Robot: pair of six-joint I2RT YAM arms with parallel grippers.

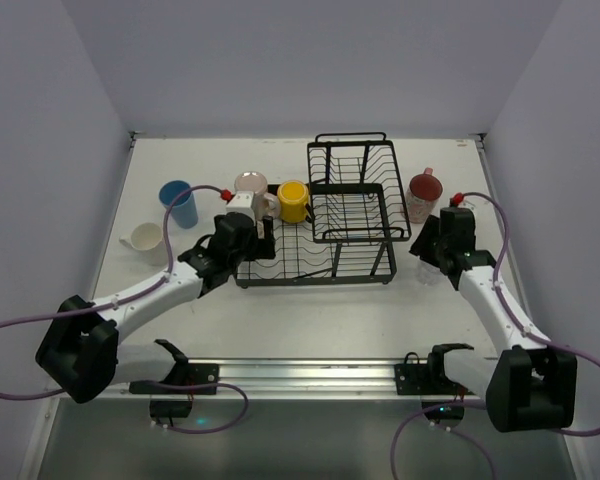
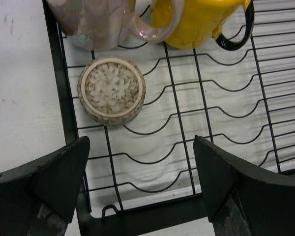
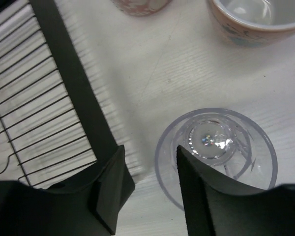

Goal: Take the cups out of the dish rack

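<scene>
The black wire dish rack (image 1: 320, 262) has a flat tray in front and a raised basket (image 1: 355, 190) behind. My left gripper (image 2: 142, 172) is open above the tray's near left corner. An upside-down speckled cup (image 2: 111, 90) stands on the tray just ahead of it. A pearly pink mug (image 2: 98, 22) and a yellow mug (image 2: 201, 19) stand further back. My right gripper (image 3: 150, 152) is open, astride the left wall of a clear glass (image 3: 221, 147). The glass stands upright on the table right of the rack, with one finger inside its rim.
A blue tumbler (image 1: 179, 203) and a white mug (image 1: 145, 240) stand on the table left of the rack. A reddish mug (image 1: 424, 195) stands right of the basket. In the right wrist view, two more mugs (image 3: 258, 19) (image 3: 140, 6) stand beyond the glass.
</scene>
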